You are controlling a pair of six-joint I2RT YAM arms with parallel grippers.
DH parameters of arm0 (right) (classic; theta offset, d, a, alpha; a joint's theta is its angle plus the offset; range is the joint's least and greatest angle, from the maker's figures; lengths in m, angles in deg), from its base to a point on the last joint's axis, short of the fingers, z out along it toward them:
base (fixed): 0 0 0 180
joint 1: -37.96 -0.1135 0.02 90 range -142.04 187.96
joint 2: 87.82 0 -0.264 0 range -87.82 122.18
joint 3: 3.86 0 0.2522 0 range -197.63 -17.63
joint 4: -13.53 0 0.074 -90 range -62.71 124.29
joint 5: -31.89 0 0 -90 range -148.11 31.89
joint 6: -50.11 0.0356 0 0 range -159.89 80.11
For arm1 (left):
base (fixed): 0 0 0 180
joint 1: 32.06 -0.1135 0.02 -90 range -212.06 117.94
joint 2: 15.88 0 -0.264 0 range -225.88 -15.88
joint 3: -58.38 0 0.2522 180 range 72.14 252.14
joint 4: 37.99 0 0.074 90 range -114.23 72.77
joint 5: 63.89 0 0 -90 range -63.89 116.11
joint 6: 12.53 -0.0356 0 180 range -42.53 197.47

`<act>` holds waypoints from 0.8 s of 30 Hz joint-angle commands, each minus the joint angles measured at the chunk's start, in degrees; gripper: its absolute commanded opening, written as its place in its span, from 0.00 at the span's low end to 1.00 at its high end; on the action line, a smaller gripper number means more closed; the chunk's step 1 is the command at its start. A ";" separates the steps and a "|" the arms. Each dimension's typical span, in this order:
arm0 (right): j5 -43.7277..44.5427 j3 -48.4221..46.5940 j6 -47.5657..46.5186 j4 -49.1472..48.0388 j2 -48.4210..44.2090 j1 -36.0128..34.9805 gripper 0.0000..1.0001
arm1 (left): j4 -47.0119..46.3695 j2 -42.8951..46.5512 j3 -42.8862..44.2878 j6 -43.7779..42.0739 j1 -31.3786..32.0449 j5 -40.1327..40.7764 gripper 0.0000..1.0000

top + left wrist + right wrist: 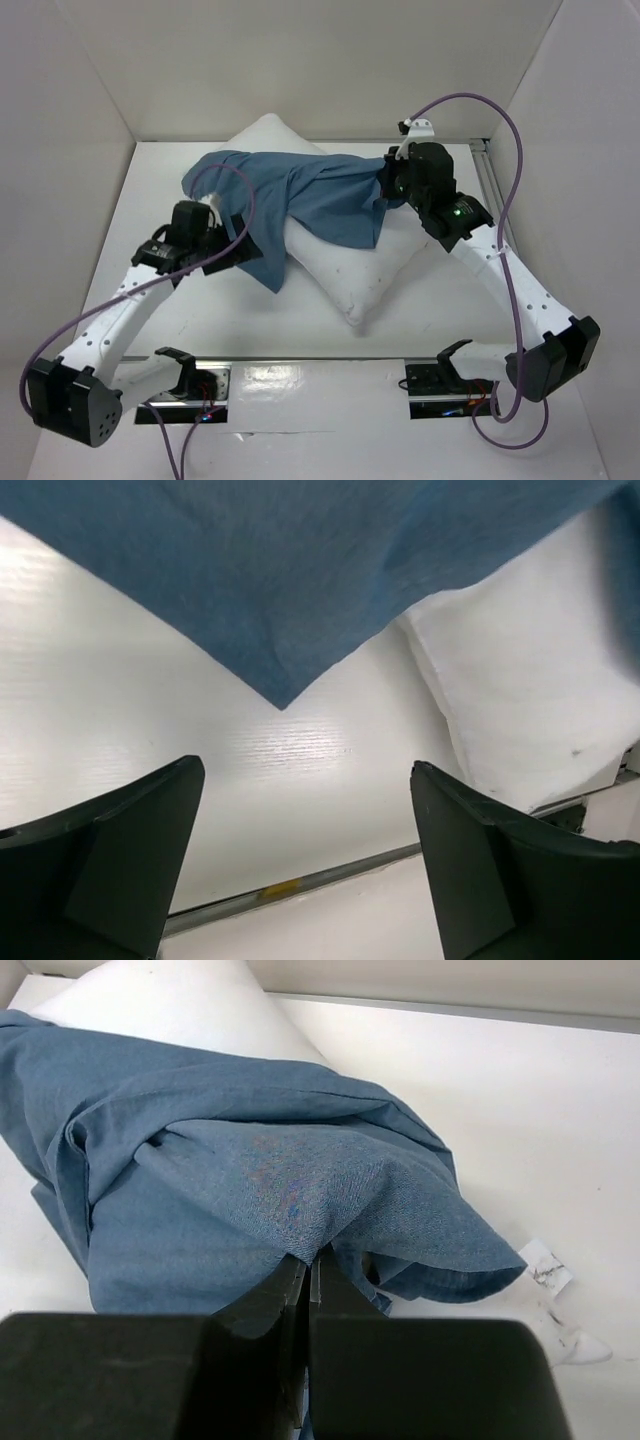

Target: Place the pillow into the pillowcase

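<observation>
The white pillow lies diagonally on the table, one corner toward the back, one toward the front. The dusty-blue pillowcase is draped over its upper part. My right gripper is shut on a fold of the pillowcase at its right end, fingertips pinching the cloth. My left gripper is open and empty beside the hanging blue corner; the pillow's edge shows to its right. The left fingers stand wide apart above the bare table.
White walls enclose the table on three sides. A metal rail runs along the front edge with two black mounts. A small white tag lies on the table near the right gripper. A metal strip runs along the right edge.
</observation>
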 commanded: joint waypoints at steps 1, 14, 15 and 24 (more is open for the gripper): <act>-1.54 0.72 0.75 -1.21 -1.24 0.97 0.00 | -14.72 0.17 -6.08 6.44 2.79 -0.16 0.98; -3.21 0.64 1.81 1.07 -4.04 1.50 0.00 | -19.41 -24.96 6.22 -0.95 5.97 9.52 0.83; -3.21 0.63 1.81 1.07 -4.05 1.50 0.00 | -18.53 -24.97 7.18 -0.95 5.44 10.22 0.71; -7.51 -12.26 -1.61 8.00 -2.99 1.50 0.00 | -4.29 -12.33 28.44 -4.55 -7.46 21.38 0.00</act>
